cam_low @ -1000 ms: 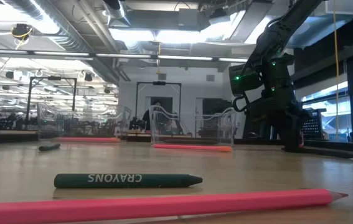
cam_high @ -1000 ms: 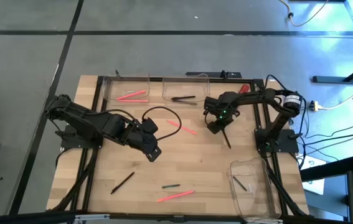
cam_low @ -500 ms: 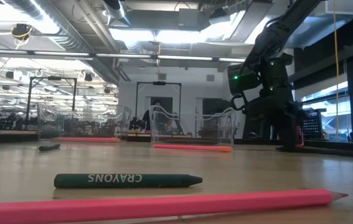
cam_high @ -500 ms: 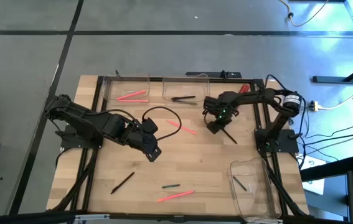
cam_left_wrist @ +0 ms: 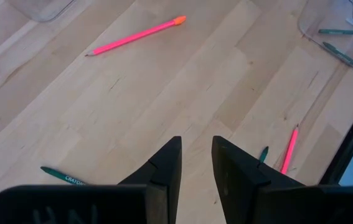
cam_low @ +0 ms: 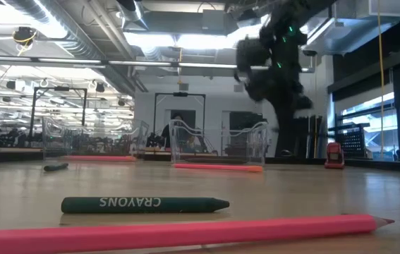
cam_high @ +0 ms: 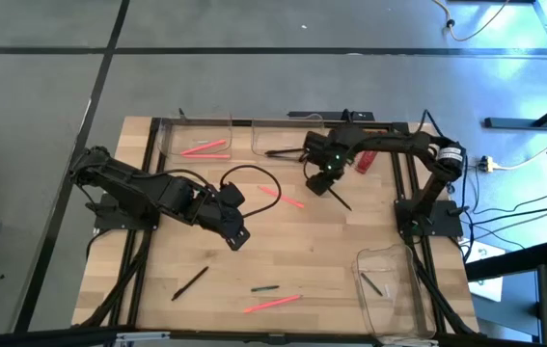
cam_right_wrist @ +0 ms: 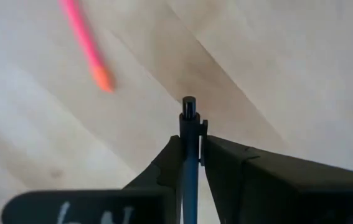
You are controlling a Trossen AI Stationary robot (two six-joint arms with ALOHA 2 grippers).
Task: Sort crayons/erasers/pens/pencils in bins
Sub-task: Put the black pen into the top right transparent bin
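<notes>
The right pincer [cam_high: 323,182] pinches a slim black pen [cam_right_wrist: 189,155] above the wooden worktop [cam_high: 302,260], near the middle clear plastic bin [cam_high: 288,141]. The left pincer [cam_left_wrist: 195,163], fingers slightly parted, hovers empty over mid-worktop.

Right gripper [cam_high: 322,183] over wooden table [cam_high: 292,260], beside the middle clear plastic bin [cam_high: 288,138], gripping a slim black pen [cam_high: 339,199] that trails toward table centre. Left gripper [cam_high: 237,237] near centre-left. Another black pen [cam_high: 190,282] lies near front edge.
</notes>
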